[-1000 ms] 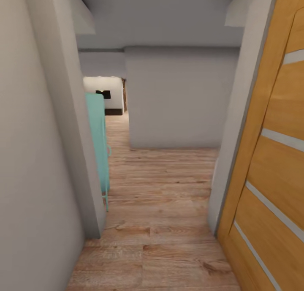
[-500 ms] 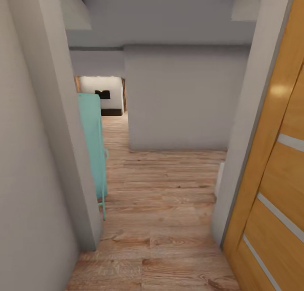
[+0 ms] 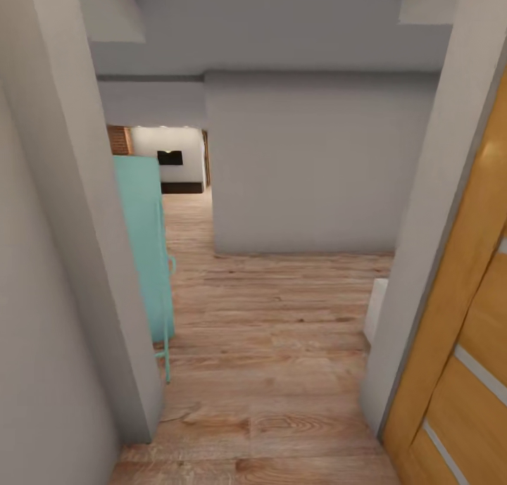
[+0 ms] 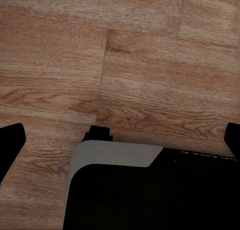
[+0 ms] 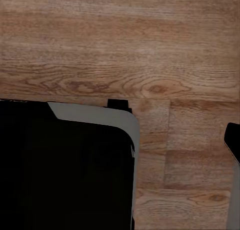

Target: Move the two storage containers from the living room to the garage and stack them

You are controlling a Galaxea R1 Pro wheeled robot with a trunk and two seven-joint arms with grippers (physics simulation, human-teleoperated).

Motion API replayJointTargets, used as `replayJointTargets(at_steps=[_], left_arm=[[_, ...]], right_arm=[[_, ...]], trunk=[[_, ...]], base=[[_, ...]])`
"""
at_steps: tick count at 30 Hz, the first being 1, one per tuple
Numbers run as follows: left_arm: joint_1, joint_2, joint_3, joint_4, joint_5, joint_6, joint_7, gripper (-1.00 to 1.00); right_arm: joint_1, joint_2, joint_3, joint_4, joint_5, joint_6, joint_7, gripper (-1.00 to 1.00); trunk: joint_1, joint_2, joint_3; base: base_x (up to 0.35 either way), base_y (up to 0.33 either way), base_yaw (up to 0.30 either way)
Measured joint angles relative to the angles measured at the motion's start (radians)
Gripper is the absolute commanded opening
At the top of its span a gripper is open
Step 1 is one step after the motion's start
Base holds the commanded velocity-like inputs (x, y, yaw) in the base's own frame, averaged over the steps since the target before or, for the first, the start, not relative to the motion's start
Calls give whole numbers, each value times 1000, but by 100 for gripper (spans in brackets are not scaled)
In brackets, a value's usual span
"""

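Note:
The storage containers are out of view, and so are the garage and its concrete floor. I am in a narrow passage with a light wood plank floor (image 3: pixel 267 344). Far down the corridor on the left, a strip of red brick (image 3: pixel 118 140) and a lit room (image 3: pixel 172 154) show. In the left wrist view my left gripper (image 4: pixel 120 140) hangs over the planks, its dark fingertips (image 4: pixel 11 140) wide apart at both edges with nothing between them. In the right wrist view my right gripper (image 5: pixel 120 140) also hangs over planks, with one fingertip (image 5: pixel 233 140) at the edge and nothing held.
A grey wall corner (image 3: pixel 91 260) stands close on the left, with a teal folded ironing board just behind it. An orange wooden door (image 3: pixel 465 330) and its grey jamb (image 3: pixel 422 260) crowd the right. A grey wall (image 3: pixel 310 161) blocks straight ahead; the passage runs on to its left.
The camera has moved forward: the left wall corner and the door have slid outward, the teal ironing board looks nearer, and the brick strip has come into sight.

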Motion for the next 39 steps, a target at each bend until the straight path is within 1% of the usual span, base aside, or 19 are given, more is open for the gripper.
replayJointTargets(at_steps=[39], left_arm=[[0, -2, -1, 0, 0, 0, 1, 100]], right_arm=[[0, 0, 0, 0, 0, 0, 0, 100]], trunk=[[0, 0, 0]], base=[[322, 0, 0]])
